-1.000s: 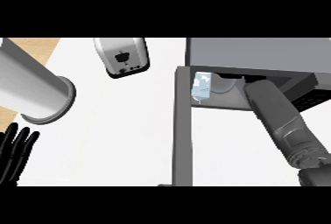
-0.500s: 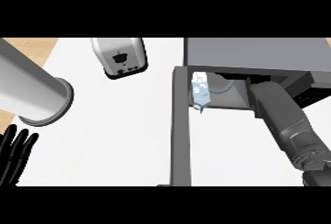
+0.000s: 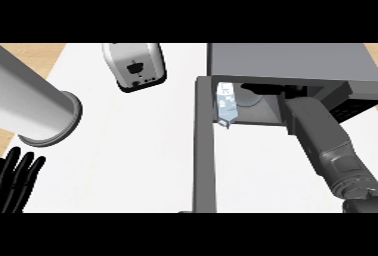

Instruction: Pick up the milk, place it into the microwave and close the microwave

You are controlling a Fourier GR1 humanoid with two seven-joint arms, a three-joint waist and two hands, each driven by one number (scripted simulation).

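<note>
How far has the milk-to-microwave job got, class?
Done: the milk is off the counter, at the microwave's opening. In hand: the right hand reaches inside beside it; whether it grips the carton is hidden. Left: the microwave door stands open, so closing remains. The left hand rests open at lower left.

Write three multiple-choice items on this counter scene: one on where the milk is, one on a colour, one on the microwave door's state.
1. Where is the milk carton?
A. at the microwave's opening
B. beside the toaster
C. under the left hand

2. What colour is the left hand?
A. white
B. black
C. red

3. How is the microwave door?
A. shut
B. missing
C. open

Answers: 1 A, the carton stands at the opening's left edge; 2 B, black fingers show at the lower left; 3 C, the door swings out toward the viewer.
</note>
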